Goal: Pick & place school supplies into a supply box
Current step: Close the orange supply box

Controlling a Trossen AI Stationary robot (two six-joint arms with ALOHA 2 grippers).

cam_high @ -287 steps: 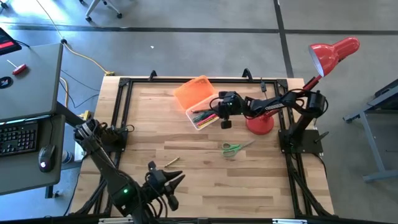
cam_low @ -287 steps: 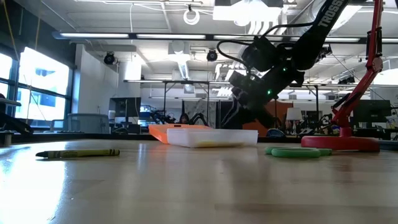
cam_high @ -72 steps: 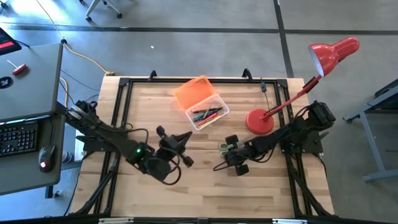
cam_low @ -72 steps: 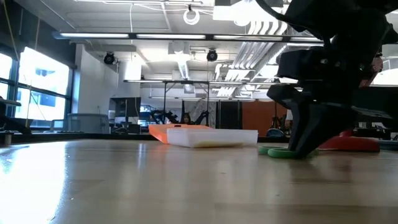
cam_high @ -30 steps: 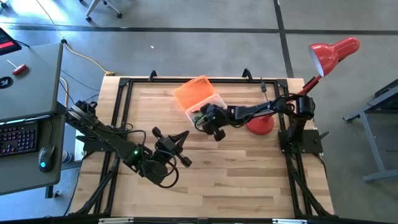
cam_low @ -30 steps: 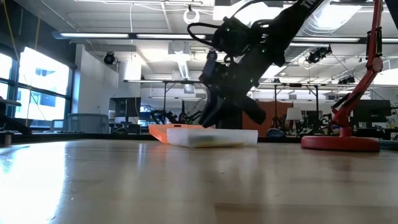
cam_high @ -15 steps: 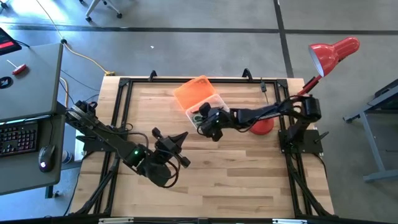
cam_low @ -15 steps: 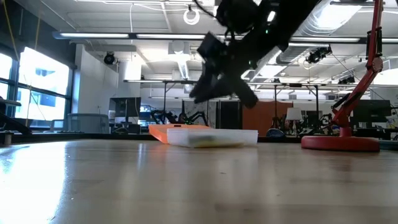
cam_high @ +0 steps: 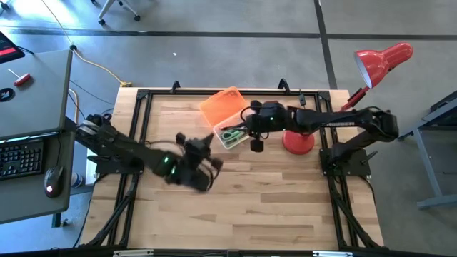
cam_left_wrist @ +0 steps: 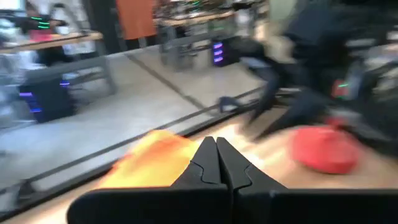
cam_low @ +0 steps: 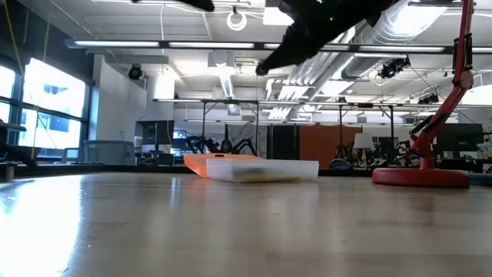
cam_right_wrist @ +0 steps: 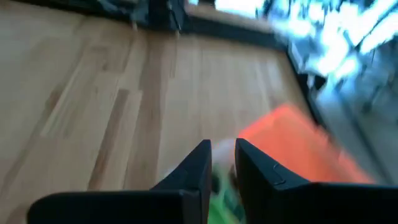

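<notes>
The supply box (cam_high: 233, 133) is a clear case lying open at the table's far middle, its orange lid (cam_high: 221, 106) folded back on the far side. Green-handled scissors (cam_high: 230, 135) and several pens lie inside it. My right gripper (cam_high: 245, 121) hovers just right of and above the box, high over the table in the low view (cam_low: 304, 27). Its fingers stand a little apart and hold nothing (cam_right_wrist: 222, 160). My left gripper (cam_high: 212, 146) is shut and empty (cam_left_wrist: 216, 152), near and left of the box, pointing at it.
A red desk lamp stands with its round base (cam_high: 298, 140) just right of the box, its head (cam_high: 382, 61) beyond the table's far right corner. The base also shows in the low view (cam_low: 421, 177). Bare wood lies across the near half of the table.
My right gripper has come up from the box and drawn back a little toward the table's right edge. The green scissors, which it carried, now lie in the box. My left gripper has gone toward the far edge and the box.
</notes>
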